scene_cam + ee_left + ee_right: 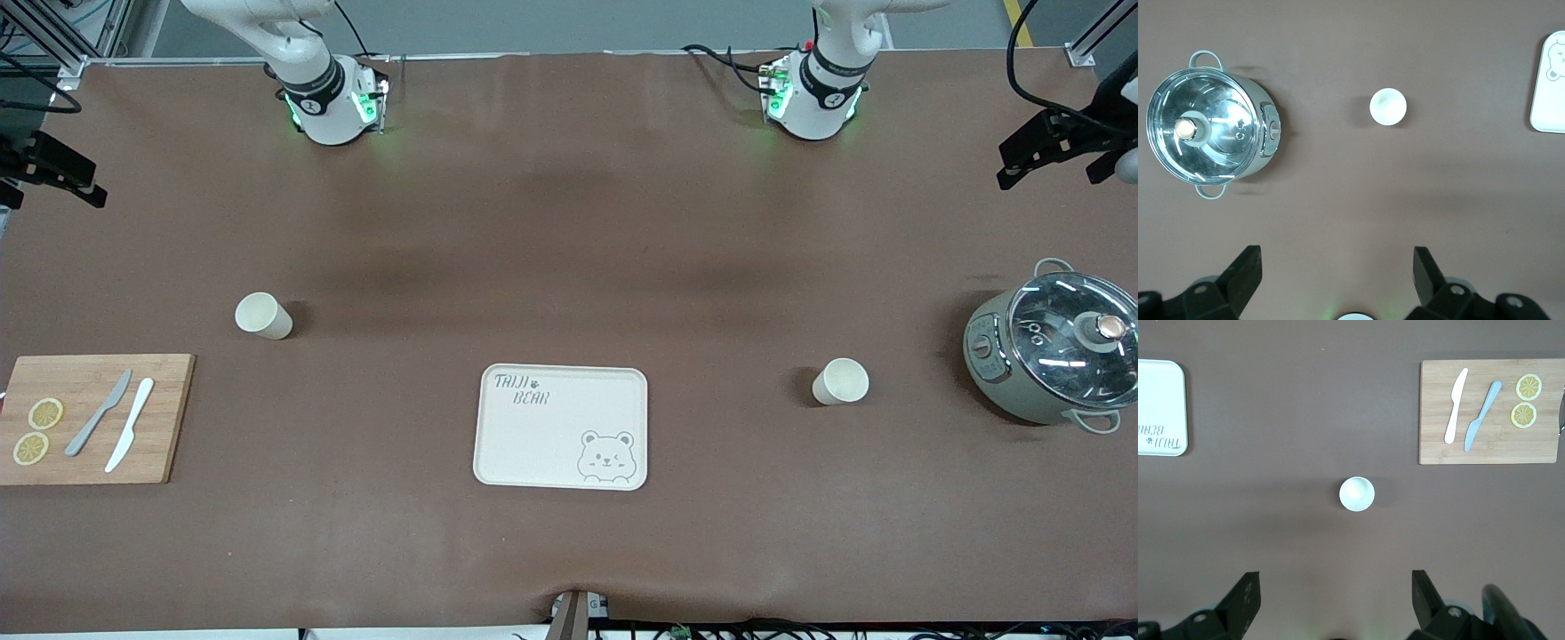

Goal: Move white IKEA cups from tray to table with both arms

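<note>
Arms cropped above bases; cups upright, unobstructed.

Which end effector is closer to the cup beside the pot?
Left. The left end effector, open, hangs above the table with that cup and the pot in its view. The right end effector, open, is up over the other cup by the cutting board.

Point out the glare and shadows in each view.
Front view: glare on the pot's glass lid, and soft shadows beside both cups. Left wrist view: bright reflections across the lid. Right wrist view: even light, with a faint shadow band on the table.
</note>
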Action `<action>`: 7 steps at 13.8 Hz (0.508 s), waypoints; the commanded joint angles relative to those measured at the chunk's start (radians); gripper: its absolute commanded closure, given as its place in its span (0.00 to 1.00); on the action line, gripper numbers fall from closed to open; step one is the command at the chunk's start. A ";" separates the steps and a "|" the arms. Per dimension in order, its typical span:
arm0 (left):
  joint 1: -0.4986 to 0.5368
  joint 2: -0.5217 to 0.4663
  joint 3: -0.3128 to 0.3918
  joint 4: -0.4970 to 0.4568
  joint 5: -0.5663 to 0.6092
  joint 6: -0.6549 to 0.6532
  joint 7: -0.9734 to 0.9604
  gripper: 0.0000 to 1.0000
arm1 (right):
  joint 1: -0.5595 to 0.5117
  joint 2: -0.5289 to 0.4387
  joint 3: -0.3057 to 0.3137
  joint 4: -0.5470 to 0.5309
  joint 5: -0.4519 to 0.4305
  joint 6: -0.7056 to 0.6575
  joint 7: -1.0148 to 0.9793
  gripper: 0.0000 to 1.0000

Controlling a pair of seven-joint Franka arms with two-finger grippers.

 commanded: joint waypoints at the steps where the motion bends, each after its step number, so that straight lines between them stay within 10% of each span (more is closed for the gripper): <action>1: 0.008 0.011 -0.003 0.003 -0.021 0.010 -0.008 0.00 | -0.024 -0.014 0.005 -0.006 0.017 -0.008 -0.002 0.00; 7: 0.005 0.036 -0.003 0.029 -0.011 0.011 -0.012 0.00 | -0.026 -0.014 0.005 -0.005 0.017 -0.006 -0.004 0.00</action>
